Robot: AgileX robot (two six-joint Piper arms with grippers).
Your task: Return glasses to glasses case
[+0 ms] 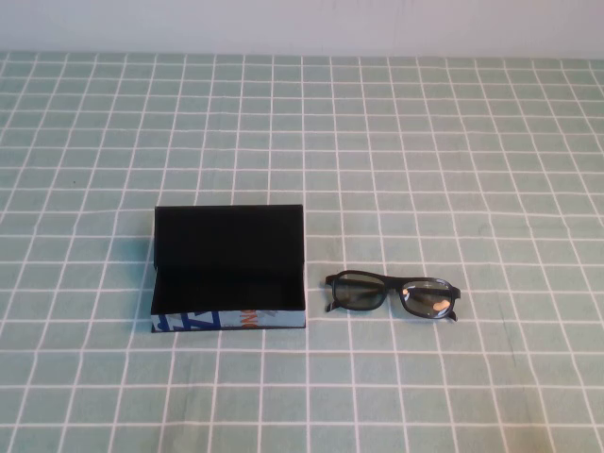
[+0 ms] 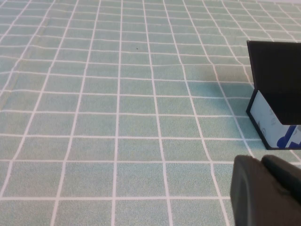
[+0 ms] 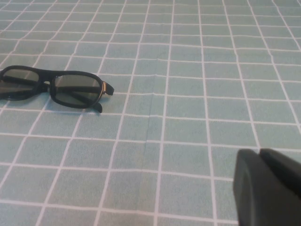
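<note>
The glasses case (image 1: 229,269) sits open on the checked cloth left of centre, lid standing up at the back, black inside and empty, with a blue, white and orange printed front. The black-framed glasses (image 1: 392,293) lie folded on the cloth just right of the case, apart from it. Neither arm shows in the high view. My left gripper (image 2: 261,162) is shut and empty, low over the cloth, left of the case (image 2: 277,94). My right gripper (image 3: 258,153) is shut and empty, low over the cloth, to the right of the glasses (image 3: 51,87).
A green cloth with a white grid (image 1: 425,142) covers the whole table. A pale wall runs along the far edge (image 1: 302,24). Nothing else stands on the cloth.
</note>
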